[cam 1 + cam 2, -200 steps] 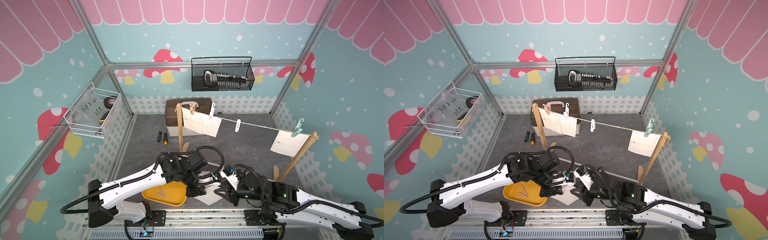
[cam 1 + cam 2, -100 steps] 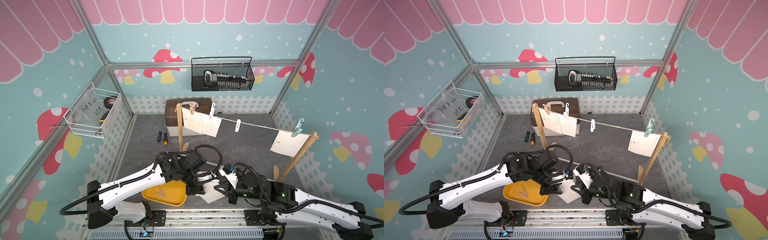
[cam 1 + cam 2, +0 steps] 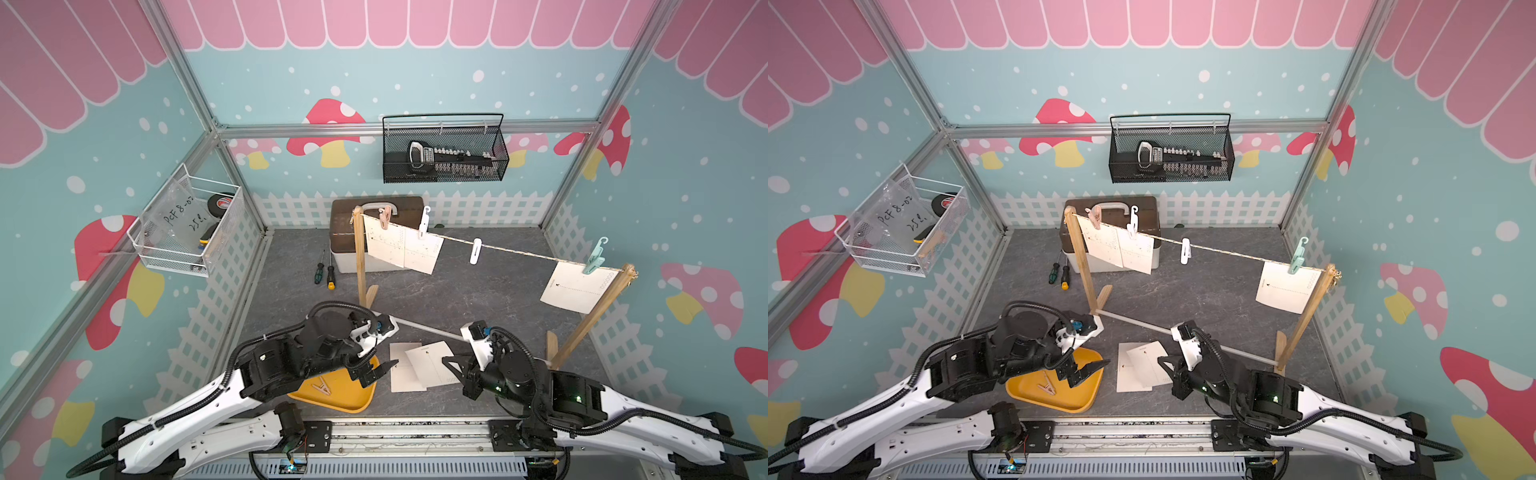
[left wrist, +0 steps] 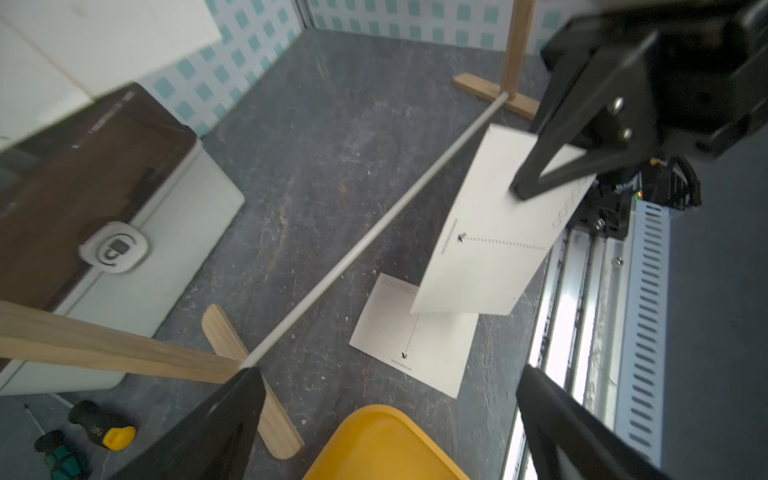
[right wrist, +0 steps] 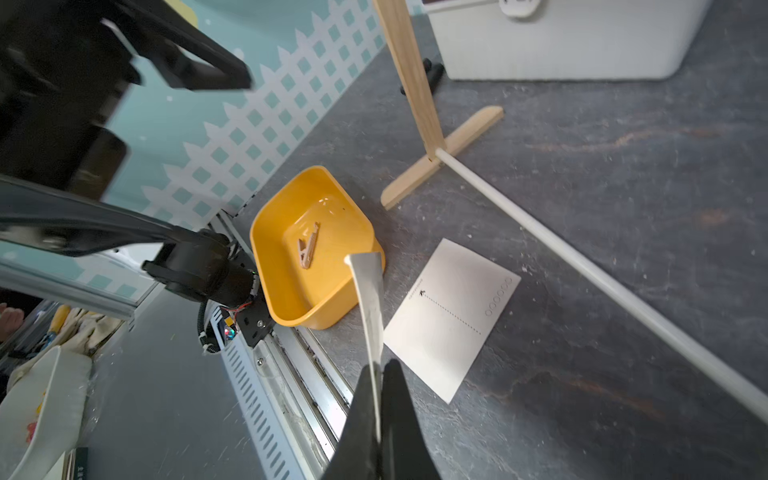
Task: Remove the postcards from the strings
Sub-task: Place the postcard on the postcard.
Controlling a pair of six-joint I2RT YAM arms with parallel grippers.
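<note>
L fingers [image 4: 208, 436] having just released over peg tray [image 5: 324, 291], R fingers [image 5: 399, 415] are now clenching a postcard [image 5: 370, 299] at bench 6 o'clock above laid card [image 5: 453, 320]; three hanging cards [image 3: 575, 289] are still waiting on string [image 3: 519, 251].

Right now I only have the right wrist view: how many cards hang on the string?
Observer: Three on the string: two cards overlapping by the box, one under the green peg.
Operator: Anything else clipped there?
Observer: A white peg, holding nothing.
Operator: And the left gripper?
Observer: Open, empty, at the tray edge.
</note>
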